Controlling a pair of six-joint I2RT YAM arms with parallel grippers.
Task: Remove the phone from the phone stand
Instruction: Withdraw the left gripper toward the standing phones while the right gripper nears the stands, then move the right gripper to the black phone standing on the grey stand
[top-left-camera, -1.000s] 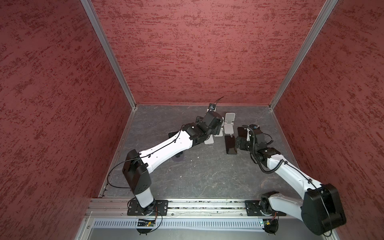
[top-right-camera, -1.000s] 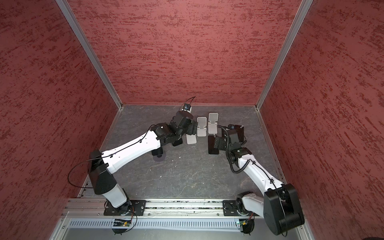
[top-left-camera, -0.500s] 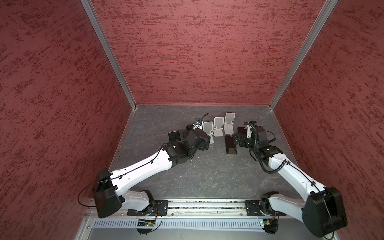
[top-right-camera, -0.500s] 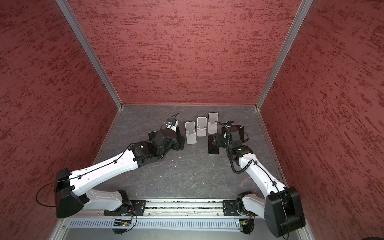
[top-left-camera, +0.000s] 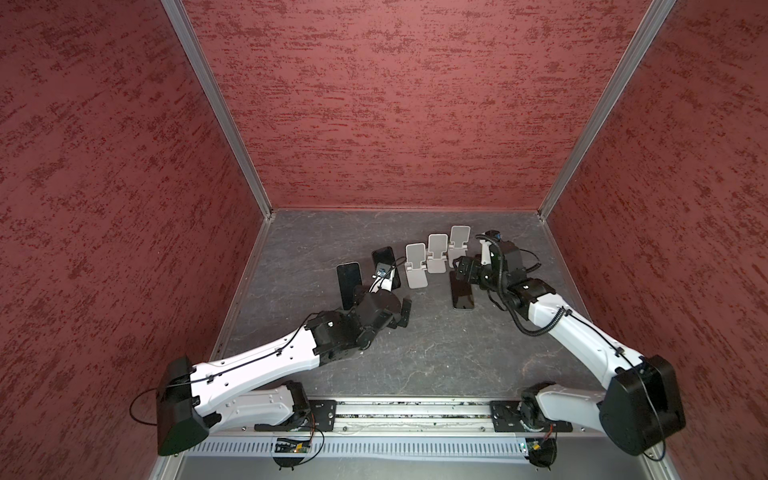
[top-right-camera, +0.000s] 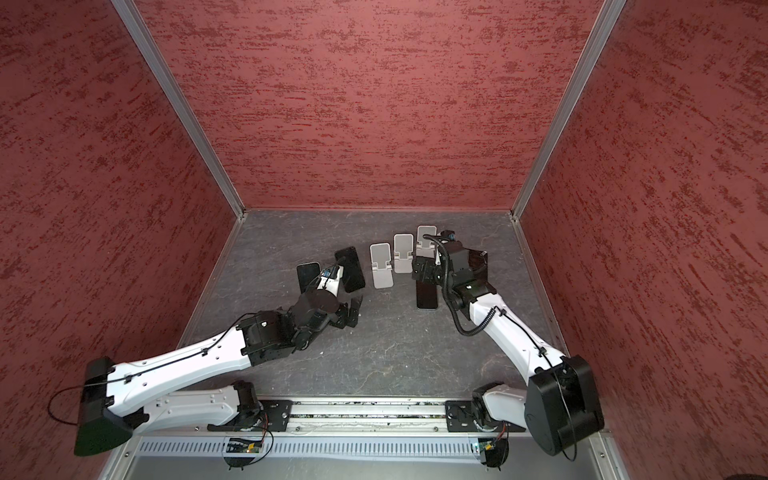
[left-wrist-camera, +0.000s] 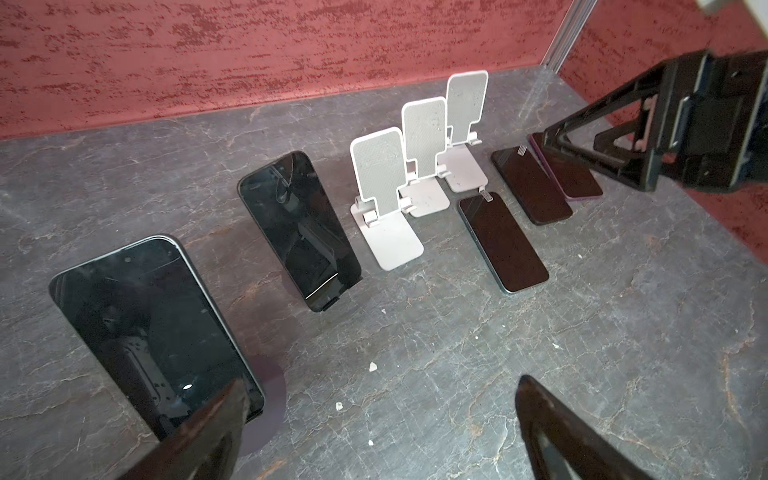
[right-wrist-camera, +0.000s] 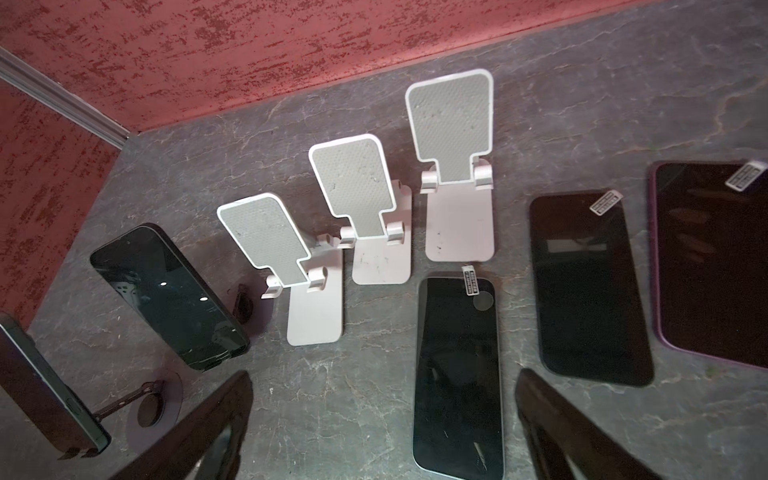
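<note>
5 phones (left-wrist-camera: 299, 228): 2 propped, 3 flat on floor (left-wrist-camera: 457, 374). 3 white stands (left-wrist-camera: 386, 195) empty. Left jaws, right jaws wide, empty.

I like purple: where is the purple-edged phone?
In the right wrist view the purple-edged phone lies flat on the robot's right side, beside a black phone.

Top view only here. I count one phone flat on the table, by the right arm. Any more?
Observer: Two more under the right arm: right wrist view shows a black phone and a purple-cased phone flat beside the first phone.
Operator: Two left phones on stands?
Observer: Yes; a round-based black stand props the leftmost phone.
Operator: Left gripper holding anything?
Observer: No; left gripper is open, nothing between its fingers.
</note>
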